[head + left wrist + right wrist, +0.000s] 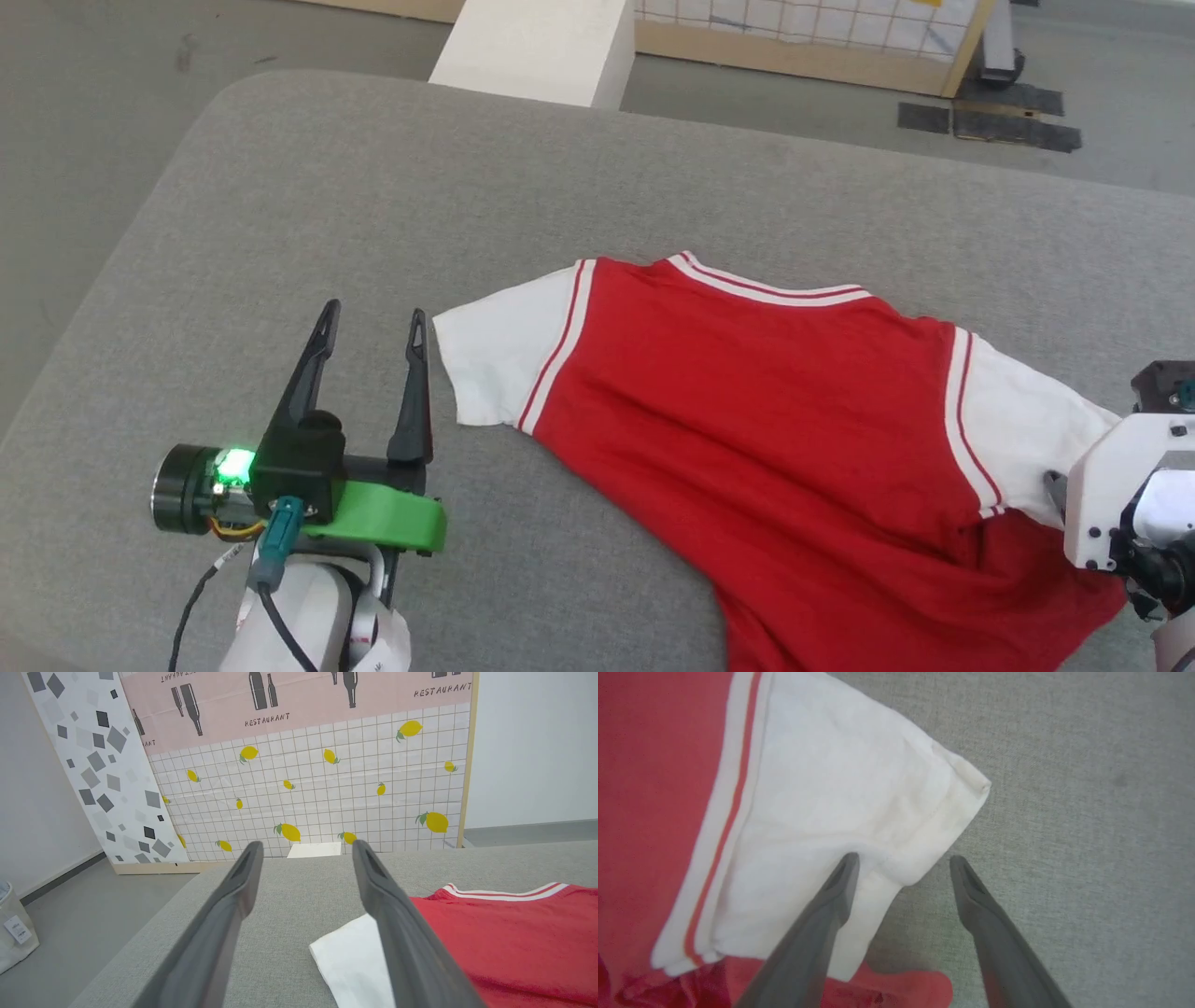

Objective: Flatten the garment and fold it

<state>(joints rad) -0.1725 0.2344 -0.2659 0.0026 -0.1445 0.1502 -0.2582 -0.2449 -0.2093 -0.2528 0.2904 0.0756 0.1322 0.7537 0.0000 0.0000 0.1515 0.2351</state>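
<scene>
Plainly, the red jersey T-shirt (747, 401) lies across the centre and lower right of the head view on a grey padded surface (373, 168) with a coarse weave and a rounded corner. Its plain side is up and its red-and-white striped collar (775, 289) points toward the top of the frame. One white sleeve (495, 350) lies flat at centre-left. The other sleeve (840, 793) is doubled over with a soft fold at the cuff, and the red body below it is bunched. The left gripper (374, 310) stands open and empty, its long dark tapered fingers just beside the flat sleeve's cuff. The right gripper (903, 858) is open too, straddling the folded cuff's edge, one finger over white cloth and one over grey; I cannot tell whether either touches. The shirt looks light and limp, a thin knit that should drape, wrinkle and drag on the rough weave rather than glide. The stitched cuffs, shoulder seams and hem likely offer the firmest pinch; elsewhere a grip may catch both layers.
</scene>
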